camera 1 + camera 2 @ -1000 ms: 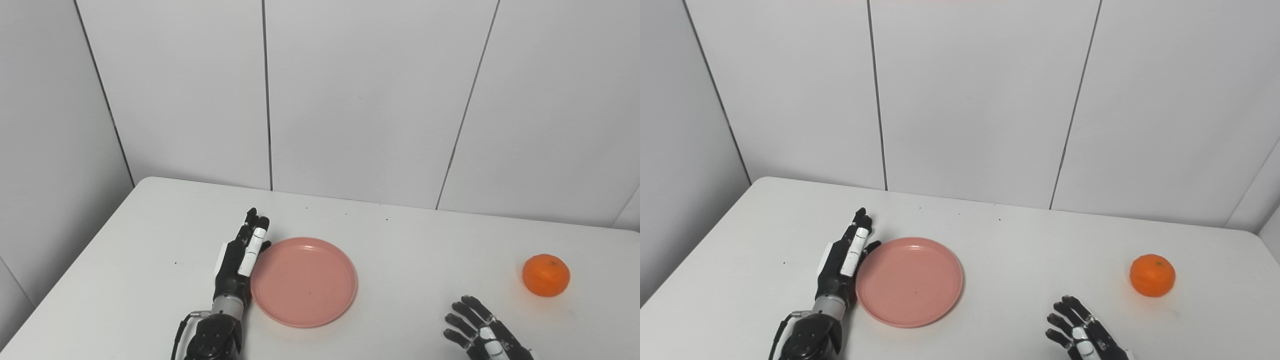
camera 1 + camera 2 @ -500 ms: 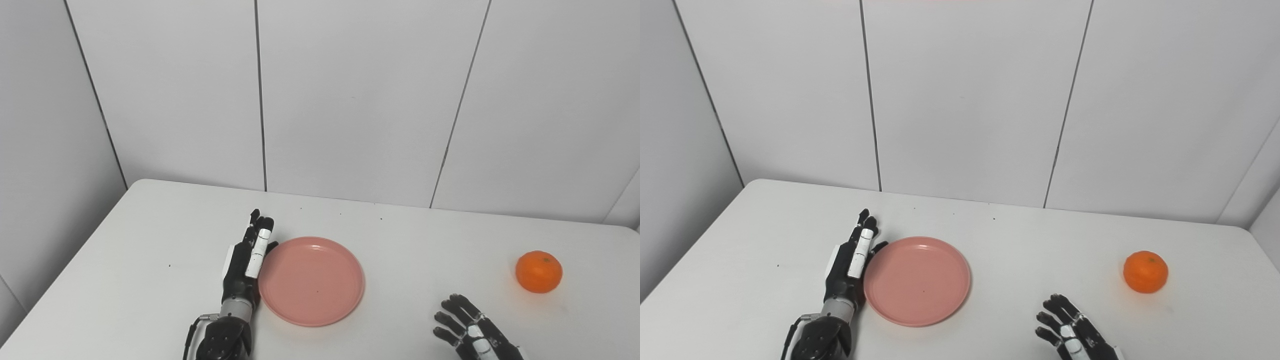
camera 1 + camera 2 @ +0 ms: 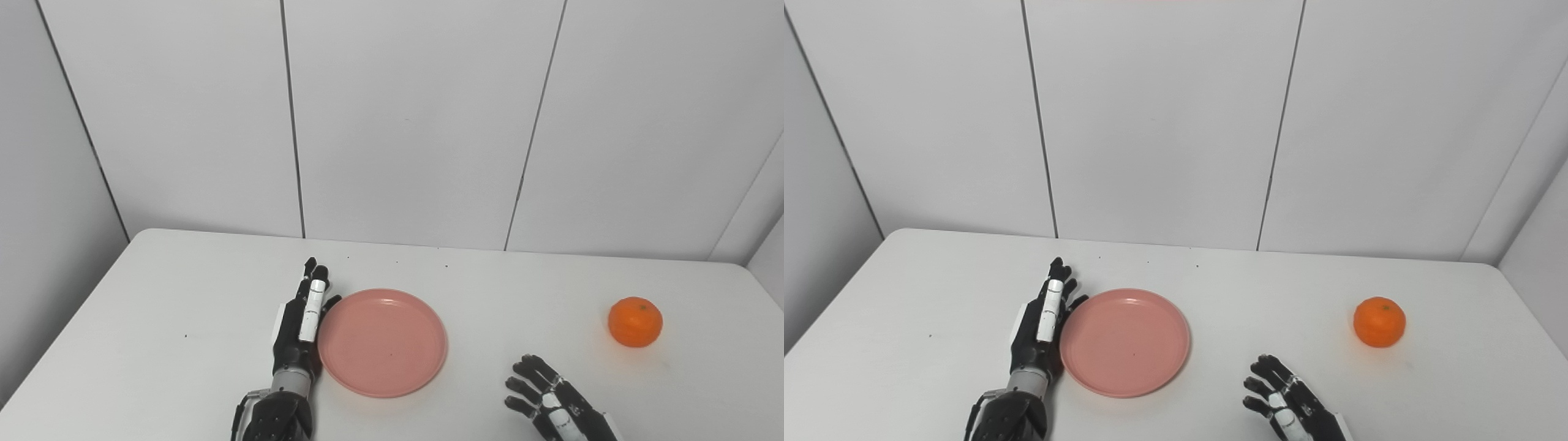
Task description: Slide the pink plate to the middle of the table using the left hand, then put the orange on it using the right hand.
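Left eye view, pink plate: lies flat and bare on the white bench, a little left of the bench's middle, towards the near edge
Left hand: stands on edge along the plate's left rim, fingers straight and together, pointing away from the robot; it grips nothing and looks to be touching the rim
Orange: sits on the bench far to the right, well apart from the plate and clear of both hands
Right hand: low at the near edge, between plate and orange, fingers spread wide and holding nothing
Step in hand: the slide; the plate seems close to the middle but perhaps not quite there
Next move: judged from this, either a short further push rightward with the flat of the left hand, or drawing that hand off; then the right hand must reach out to the orange, close around it, and carry it over the plate
Risk: the round orange may roll if nudged
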